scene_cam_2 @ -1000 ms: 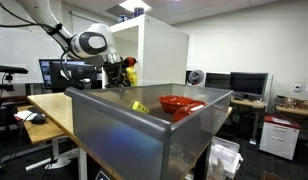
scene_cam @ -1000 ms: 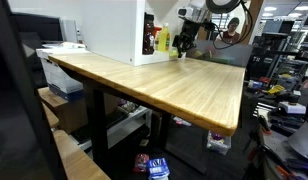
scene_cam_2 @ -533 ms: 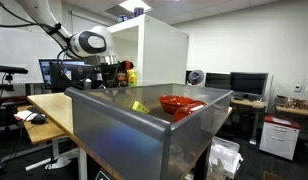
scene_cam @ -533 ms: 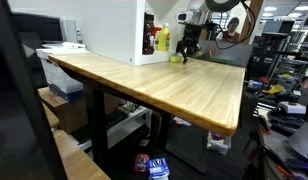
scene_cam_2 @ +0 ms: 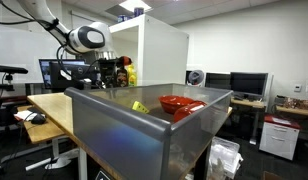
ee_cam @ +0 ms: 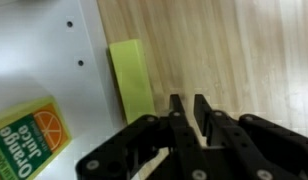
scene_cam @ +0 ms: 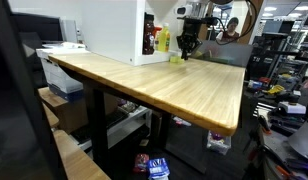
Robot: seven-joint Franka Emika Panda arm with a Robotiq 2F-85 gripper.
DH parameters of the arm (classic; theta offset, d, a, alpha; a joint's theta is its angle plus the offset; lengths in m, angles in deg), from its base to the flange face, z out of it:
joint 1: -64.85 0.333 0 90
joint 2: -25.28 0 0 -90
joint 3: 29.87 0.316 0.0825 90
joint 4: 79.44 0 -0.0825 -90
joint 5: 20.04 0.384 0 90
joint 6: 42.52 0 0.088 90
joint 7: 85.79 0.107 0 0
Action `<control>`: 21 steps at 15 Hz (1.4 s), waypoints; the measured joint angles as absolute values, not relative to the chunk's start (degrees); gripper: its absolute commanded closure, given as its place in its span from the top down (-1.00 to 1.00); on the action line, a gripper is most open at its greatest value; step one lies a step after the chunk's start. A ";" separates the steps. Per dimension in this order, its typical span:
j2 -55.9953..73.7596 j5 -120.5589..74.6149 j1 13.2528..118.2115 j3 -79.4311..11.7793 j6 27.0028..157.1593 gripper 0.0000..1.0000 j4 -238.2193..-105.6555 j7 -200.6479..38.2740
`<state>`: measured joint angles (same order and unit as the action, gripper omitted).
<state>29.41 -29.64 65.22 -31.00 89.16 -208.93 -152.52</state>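
Hovering over tabletop (ee_cam: 244, 50), gripper (ee_cam: 190, 112) barely parted, empty, beside green block (ee_cam: 131, 80); grasping it likely needs wider jaws and a shift left.

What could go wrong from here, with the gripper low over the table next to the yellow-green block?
1. The gripper has its jaws almost together, narrower than the yellow-green block. Moving onto it like this would likely shove it rather than straddle it.
2. The block lies close against the white panel, so a finger on that side may scrape the panel.
3. The orange juice carton lies close by; a sideways sweep could knock it.
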 measured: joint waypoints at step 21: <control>28.69 -29.90 65.05 -32.21 94.86 1.00 -209.34 -152.15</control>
<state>28.69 -29.90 65.05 -32.21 94.86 -209.34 -152.15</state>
